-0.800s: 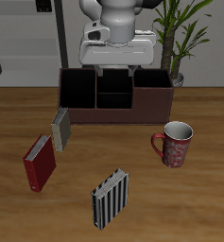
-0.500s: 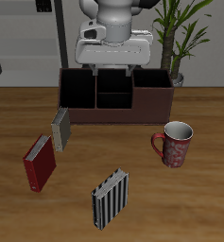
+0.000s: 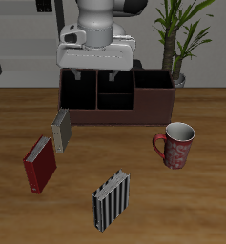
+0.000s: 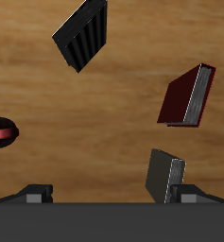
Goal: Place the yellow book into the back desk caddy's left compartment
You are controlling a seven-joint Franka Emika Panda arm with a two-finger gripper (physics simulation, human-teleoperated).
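The yellow book (image 3: 61, 130) stands tilted on the table just in front of the back desk caddy (image 3: 114, 118), near the caddy's end; it also shows in the wrist view (image 4: 165, 176). The caddy's left compartment (image 3: 79, 93) is the large black-lined end section nearest the book, and it holds nothing that I can see. My gripper (image 3: 95, 75) hangs open and empty above the caddy, over that compartment and the middle sections, farther back than the book and well above it. In the wrist view my gripper (image 4: 112, 194) shows both fingertips (image 4: 33, 193) spread wide with nothing between them.
A red book (image 3: 40, 164) stands nearer the front edge than the yellow book. A black-and-white striped book (image 3: 112, 199) stands near the front edge. A red patterned mug (image 3: 177, 145) stands in front of the caddy's other end. A potted plant (image 3: 181, 38) is behind the caddy.
My gripper has moved sideways above the caddy toward the end nearest the yellow book. The books, mug and caddy have not moved.
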